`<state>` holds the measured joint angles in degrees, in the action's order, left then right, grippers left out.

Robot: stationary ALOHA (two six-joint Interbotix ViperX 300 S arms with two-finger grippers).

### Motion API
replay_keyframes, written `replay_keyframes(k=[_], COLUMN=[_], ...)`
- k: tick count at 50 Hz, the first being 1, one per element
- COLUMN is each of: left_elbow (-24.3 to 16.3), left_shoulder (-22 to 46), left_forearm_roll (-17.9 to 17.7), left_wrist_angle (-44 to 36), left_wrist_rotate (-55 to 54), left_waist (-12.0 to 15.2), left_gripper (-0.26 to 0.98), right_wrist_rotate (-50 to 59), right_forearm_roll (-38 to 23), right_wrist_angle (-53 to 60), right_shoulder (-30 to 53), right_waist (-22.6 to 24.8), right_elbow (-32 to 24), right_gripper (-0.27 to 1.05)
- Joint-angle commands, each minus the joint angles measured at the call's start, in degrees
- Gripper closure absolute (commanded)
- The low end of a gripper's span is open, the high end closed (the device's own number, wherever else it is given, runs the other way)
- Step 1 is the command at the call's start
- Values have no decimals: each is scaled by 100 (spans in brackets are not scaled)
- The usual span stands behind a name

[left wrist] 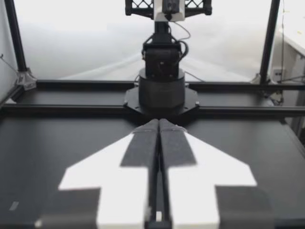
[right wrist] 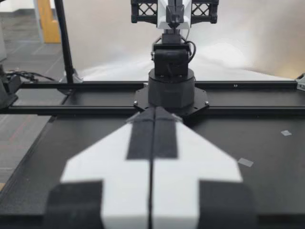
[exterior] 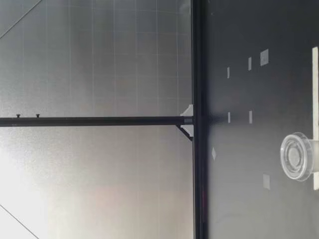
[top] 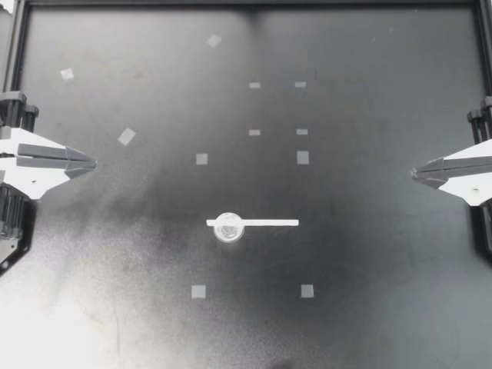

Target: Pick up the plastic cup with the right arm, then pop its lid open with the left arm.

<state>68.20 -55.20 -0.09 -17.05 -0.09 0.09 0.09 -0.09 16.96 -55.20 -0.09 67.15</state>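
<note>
A small clear plastic cup (top: 229,227) sits on the black table, at the left end of a white tape strip (top: 265,222). The low view has the cup (exterior: 297,156) standing upright beside the strip (exterior: 315,99). My left gripper (top: 91,163) rests at the table's left edge, shut and holding nothing, far from the cup. At the right edge my right gripper (top: 415,174) is likewise shut and holding nothing. In the left wrist view the left gripper (left wrist: 158,123) has its fingers pressed together, facing the other arm's base (left wrist: 161,90). The right wrist view has the right gripper (right wrist: 155,110) shut the same way.
Several small squares of pale tape (top: 201,159) are stuck about the table (top: 369,100). A black frame rail (top: 246,4) runs along the far edge, with posts at the sides (exterior: 197,119).
</note>
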Motion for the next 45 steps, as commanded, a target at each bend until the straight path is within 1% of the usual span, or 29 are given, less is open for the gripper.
replay_keyframes(k=[1,3,6,9,12,16,17,23,25,29,31,34,41,45], left_elbow=[325,475,659,765,756,501,352,-229,-360,-554,-606,-642,-633,-650], left_shoulder=[123,167,255,360,492,729,853,1538,1811,2373,2646,3103,3876,4271], left_forearm_roll=[18,-18,-97,-185,-193,-193,-185,-53,18,44,53,62,202,202], left_wrist_angle=[-35,-70,-158,-229,-246,-211,-176,114,149,123,53,-167,-773,-1125], left_wrist_rotate=[-62,-114,-255,-422,-501,-475,-457,-334,-290,-237,-220,-202,-149,-167], left_waist=[97,105,97,105,105,105,97,97,97,70,62,35,-114,-141], left_gripper=[63,70,75,76,76,76,76,75,75,75,75,75,75,75], right_wrist_rotate=[-9,-44,-53,-44,-35,-9,0,88,123,272,387,606,1178,1274], right_forearm_roll=[-9,-9,-9,0,-9,-9,0,-9,-9,-9,-9,-9,-9,-9], right_wrist_angle=[9,35,53,70,105,202,237,264,299,422,571,896,1793,2109], right_shoulder=[44,44,26,26,70,229,299,1002,1292,1907,2197,2619,3630,4131], right_waist=[-18,-26,-26,-26,-26,-26,-26,-26,-18,-18,-18,-26,-18,-26], right_elbow=[44,176,308,404,422,281,229,-114,-158,-220,-229,-255,-264,-325], right_gripper=[73,82,88,88,88,88,88,88,88,85,82,74,40,20])
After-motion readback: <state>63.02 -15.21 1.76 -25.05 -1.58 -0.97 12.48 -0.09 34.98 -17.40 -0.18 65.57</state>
